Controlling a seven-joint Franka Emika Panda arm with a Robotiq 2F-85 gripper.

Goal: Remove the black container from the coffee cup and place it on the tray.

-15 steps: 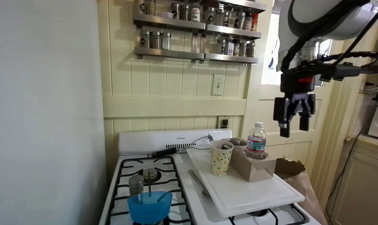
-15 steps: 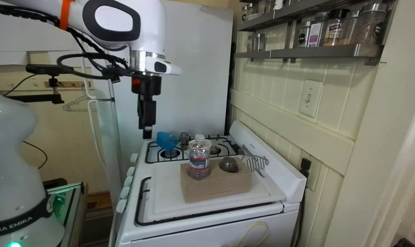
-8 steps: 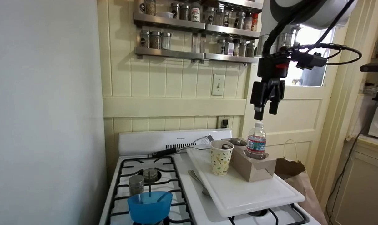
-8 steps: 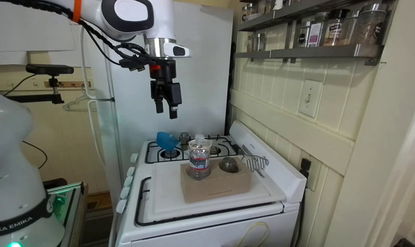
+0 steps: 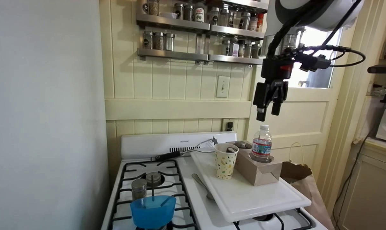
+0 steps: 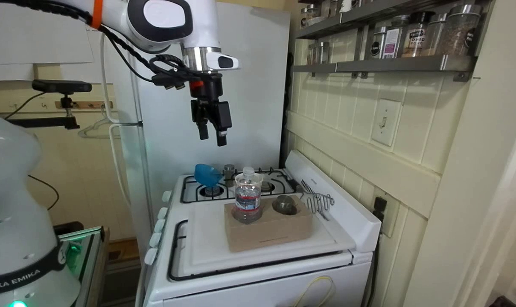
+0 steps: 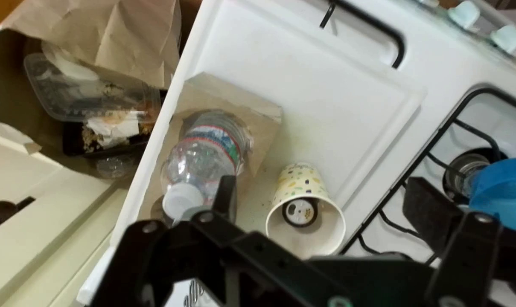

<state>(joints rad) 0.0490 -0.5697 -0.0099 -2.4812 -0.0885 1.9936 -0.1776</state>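
Observation:
The coffee cup (image 5: 225, 163), cream with coloured specks, stands upright on the tray (image 5: 260, 203). The black container (image 7: 300, 212) stands inside it against one wall; its round pale top with a dark rim shows in the wrist view, and its top (image 5: 231, 149) peeks above the cup in an exterior view. In an exterior view the cup (image 6: 260, 179) is mostly hidden behind the clear bottle and the container is hidden. My gripper (image 5: 268, 113) is open and empty, pointing down, well above the bottle and cup. In the wrist view the cup (image 7: 301, 183) lies between my spread fingers.
A brown box (image 5: 260, 174) on the tray holds a clear water bottle (image 5: 262, 145) right beside the cup. A blue plastic object (image 5: 153, 210) and jar (image 5: 139, 189) stand on the burners. A spoon (image 5: 203, 186) lies beside the tray. Spice shelves (image 5: 172, 55) hang on the wall.
My gripper has risen, shifted across to above the bottle and cup, and turned, mostly in the first half second. It stays open. The cup, container and other objects have not moved.

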